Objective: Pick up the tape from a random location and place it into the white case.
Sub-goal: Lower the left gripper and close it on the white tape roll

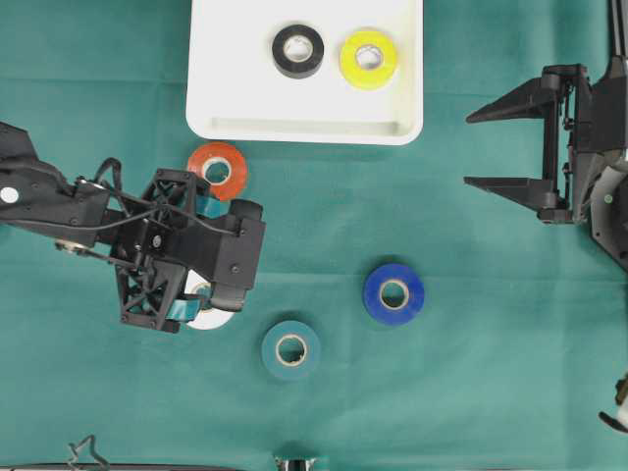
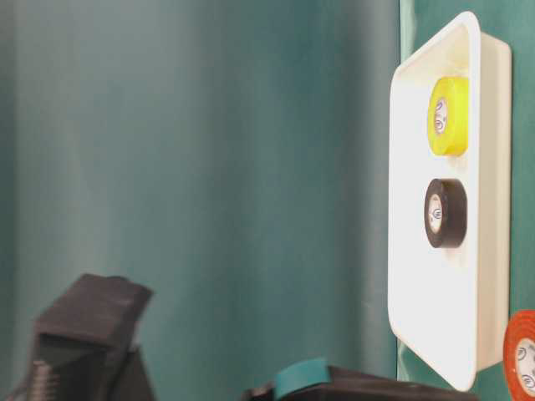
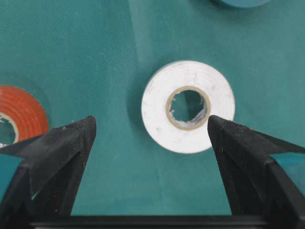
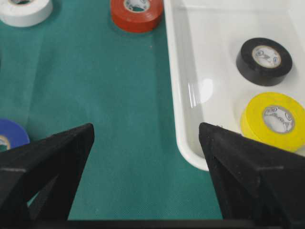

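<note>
Tape, white roll (image 3: 188, 113): flat on the green table (image 1: 471, 373), round, with a tan cardboard core and a slightly scuffed top face; in the left wrist view it lies between the two claw fingers, nearer the right-hand one, not visibly touched by either
Tape seen from overhead: mostly hidden under the left claw (image 1: 186, 265), only a white edge shows at about 8 o'clock from the middle of the table
Left claw: spread wide, holding nothing, hanging over the white roll
Right claw (image 1: 505, 147): spread wide, holding nothing, at 3 o'clock of the overhead view, well apart from every roll
White case (image 1: 226, 98): shallow white tray with rounded corners and raised rim, at 12 o'clock on the table
Inside the case: black roll (image 1: 297, 50) and yellow roll (image 1: 369, 59), side by side, lying flat
Orange roll (image 1: 218, 170): on the table just beside the case's near left corner
Teal roll (image 1: 290, 349): at 6 o'clock
Blue roll (image 1: 393, 293): at 4 o'clock from the middle
</note>
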